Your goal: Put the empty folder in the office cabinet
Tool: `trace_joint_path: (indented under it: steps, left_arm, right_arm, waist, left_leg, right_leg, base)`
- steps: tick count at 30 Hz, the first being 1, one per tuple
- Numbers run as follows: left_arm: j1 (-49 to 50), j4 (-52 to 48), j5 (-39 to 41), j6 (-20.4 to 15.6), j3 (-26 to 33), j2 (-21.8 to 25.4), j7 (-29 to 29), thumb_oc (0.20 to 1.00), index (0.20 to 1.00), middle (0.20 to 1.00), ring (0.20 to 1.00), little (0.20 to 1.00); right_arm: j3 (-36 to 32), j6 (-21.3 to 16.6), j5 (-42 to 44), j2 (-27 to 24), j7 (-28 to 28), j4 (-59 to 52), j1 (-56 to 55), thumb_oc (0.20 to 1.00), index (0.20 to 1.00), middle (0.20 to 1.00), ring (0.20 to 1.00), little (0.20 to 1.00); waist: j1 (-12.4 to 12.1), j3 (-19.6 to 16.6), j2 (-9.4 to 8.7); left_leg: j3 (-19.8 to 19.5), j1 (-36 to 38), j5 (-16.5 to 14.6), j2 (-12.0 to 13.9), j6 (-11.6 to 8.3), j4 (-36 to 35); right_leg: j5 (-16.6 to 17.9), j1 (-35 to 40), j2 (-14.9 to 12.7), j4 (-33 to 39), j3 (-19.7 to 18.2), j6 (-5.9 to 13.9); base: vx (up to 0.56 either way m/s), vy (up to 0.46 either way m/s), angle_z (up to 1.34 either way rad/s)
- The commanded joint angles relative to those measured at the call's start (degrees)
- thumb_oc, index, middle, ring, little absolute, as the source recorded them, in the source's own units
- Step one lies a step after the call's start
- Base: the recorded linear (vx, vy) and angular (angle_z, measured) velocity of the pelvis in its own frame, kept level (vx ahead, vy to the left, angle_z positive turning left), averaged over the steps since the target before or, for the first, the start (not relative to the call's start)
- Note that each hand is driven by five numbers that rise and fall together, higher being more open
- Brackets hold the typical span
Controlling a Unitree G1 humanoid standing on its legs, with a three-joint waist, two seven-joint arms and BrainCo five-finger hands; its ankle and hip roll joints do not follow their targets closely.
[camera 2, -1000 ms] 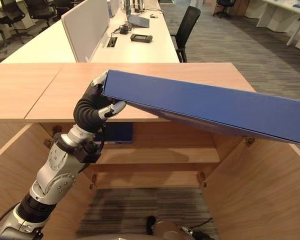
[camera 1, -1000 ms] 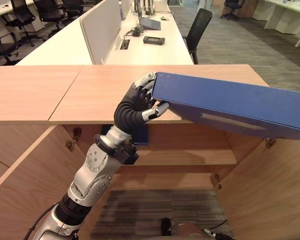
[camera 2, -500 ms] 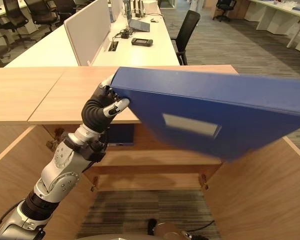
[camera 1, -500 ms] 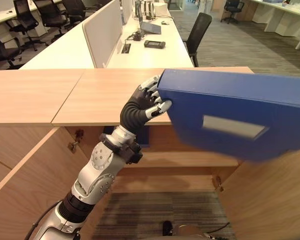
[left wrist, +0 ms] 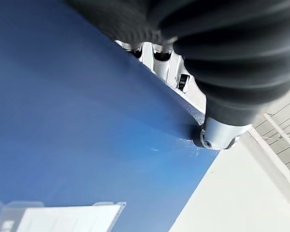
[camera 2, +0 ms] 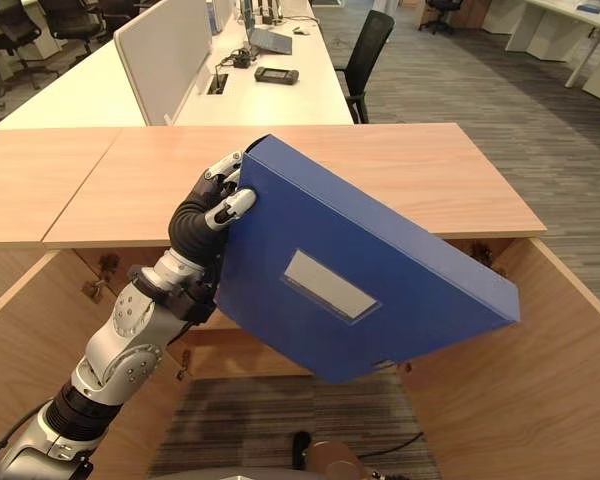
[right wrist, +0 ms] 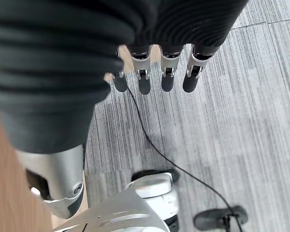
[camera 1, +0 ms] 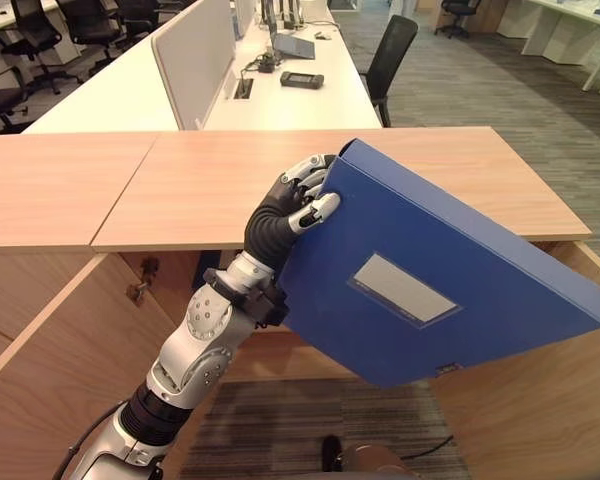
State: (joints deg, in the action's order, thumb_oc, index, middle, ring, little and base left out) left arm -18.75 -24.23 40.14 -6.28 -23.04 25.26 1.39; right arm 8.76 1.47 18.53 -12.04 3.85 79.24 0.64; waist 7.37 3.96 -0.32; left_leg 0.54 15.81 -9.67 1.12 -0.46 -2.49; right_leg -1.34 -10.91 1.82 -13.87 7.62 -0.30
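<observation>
the left arm reaches up from the lower left, bent at the elbow, its forearm rising toward the front edge of the cabinet top (camera 1: pixel 410 175). the left hand (camera 1: pixel 298 205) grips the upper corner of the blue folder (camera 1: pixel 430 275): its thumb (camera 1: pixel 318 210) lies across the broad front face, and the fingers (camera 1: pixel 310 170) wrap over the corner edge to the far side, so the corner is pinched between them. the wrist view from that arm shows the same grip from close in, the thumb tip (left wrist: pixel 217 135) pressed on the blue cover.

the folder hangs in the air, held by that one corner, tilted so its far end slopes down to the robot's right. its broad face with a pale label pocket (camera 1: pixel 402 289) is turned toward the robot. it sits in front of the open cabinet, covering most of the opening, with its held corner just above the front edge of the wooden top and its lower corner down in front of the cabinet interior. the wooden doors (camera 1: pixel 50 350) stand open on either side.

the right hand (right wrist: pixel 150 79) hangs over the grey carpet floor (right wrist: pixel 241 121), fingers straight and relaxed, holding nothing.
</observation>
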Motion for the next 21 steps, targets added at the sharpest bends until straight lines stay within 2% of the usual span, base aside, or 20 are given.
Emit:
trace_joint_path:
  steps: [1, 7, 12, 15, 17, 19, 21]
  left_arm:
    - [-3.3, -2.0, 1.0, -3.2, 1.8, -0.9, -0.5, 0.2, 0.2, 0.2, 0.2, 0.2]
    - [-2.7, -1.4, -0.3, -2.8, 2.2, -0.8, -0.7, 0.2, 0.2, 0.2, 0.2, 0.2]
    - [1.6, 0.4, -5.7, -1.5, 4.6, 0.8, -0.6, 0.2, 0.2, 0.2, 0.2, 0.2]
    - [4.9, 0.7, -6.4, -1.4, 5.7, 1.2, -0.3, 0.2, 0.2, 0.2, 0.2, 0.2]
    - [10.5, 0.8, -7.8, -1.2, 8.9, 2.7, 0.2, 0.2, 0.2, 0.2, 0.2, 0.2]
    - [15.2, 0.8, -7.6, -1.6, 12.4, 4.2, 2.4, 0.2, 0.2, 0.2, 0.2, 0.2]
    - [18.5, 0.9, -8.3, -1.7, 14.7, 4.4, 3.5, 0.2, 0.2, 0.2, 0.2, 0.2]
  right_arm:
    - [1.4, -0.9, -1.4, 1.3, 0.0, 2.7, 0.3, 1.0, 1.0, 1.0, 1.0, 1.0]
    - [1.4, -0.9, -1.2, 1.3, -0.1, 2.6, 0.4, 1.0, 1.0, 1.0, 1.0, 1.0]
    - [2.3, -1.2, -1.8, 1.0, -0.1, 0.8, 1.5, 1.0, 1.0, 1.0, 1.0, 1.0]
    - [2.8, -1.6, -1.3, 1.6, 0.5, -1.1, 2.4, 1.0, 1.0, 1.0, 1.0, 1.0]
    - [4.5, -3.5, -1.2, 1.7, 0.0, -6.9, 1.8, 1.0, 1.0, 1.0, 1.0, 1.0]
    - [4.4, -4.1, -1.9, -1.6, -3.1, -15.1, -3.0, 1.0, 1.0, 1.0, 1.0, 1.0]
    - [2.8, -5.4, -1.7, -4.3, -4.1, -21.4, -6.3, 1.0, 1.0, 1.0, 1.0, 1.0]
  waist:
    - [-0.1, -1.5, -3.5]
    - [-0.2, -1.4, -3.45]
    - [-0.6, -1.3, -3.28]
    - [-0.9, -1.2, -3.17]
    - [-1.1, -0.9, -2.88]
    - [-0.5, -0.5, -3.57]
    - [-0.1, -0.5, -3.32]
  left_leg:
    - [-0.6, 5.6, -4.3, -5.1, 2.82, -2.5]
    - [-0.7, 5.6, -4.4, -5.2, 2.89, -2.5]
    - [-0.9, 5.7, -4.5, -5.1, 2.97, -2.5]
    - [-0.9, 5.7, -4.5, -5.2, 3.01, -2.5]
    - [-0.8, 5.8, -4.4, -5.2, 3.04, -2.5]
    - [-0.3, 5.4, -4.1, -5.6, 2.93, -2.5]
    - [0.0, 5.6, -4.5, -5.3, 2.94, -2.5]
  right_leg:
    - [15.9, 1.6, -3.6, 18.9, -0.3, 9.41]
    - [15.9, 1.6, -3.6, 18.9, -0.3, 9.4]
    - [15.8, 1.7, -3.6, 18.9, -0.3, 9.34]
    - [15.8, 1.8, -3.7, 18.9, -0.2, 9.31]
    - [15.8, 1.7, -3.7, 18.9, -0.3, 9.31]
    - [16.0, 1.3, -3.8, 18.9, -0.7, 9.31]
    - [15.9, 1.4, -3.4, 18.9, -0.8, 9.4]
  base:
    - [0.0, 0.0, 0.0]
    - [0.0, 0.0, 0.0]
    - [0.0, 0.0, 0.0]
    - [0.0, 0.0, 0.0]
    - [-0.02, 0.004, 0.0]
    - [-0.05, -0.001, -0.02]
    - [-0.01, 0.003, -0.08]
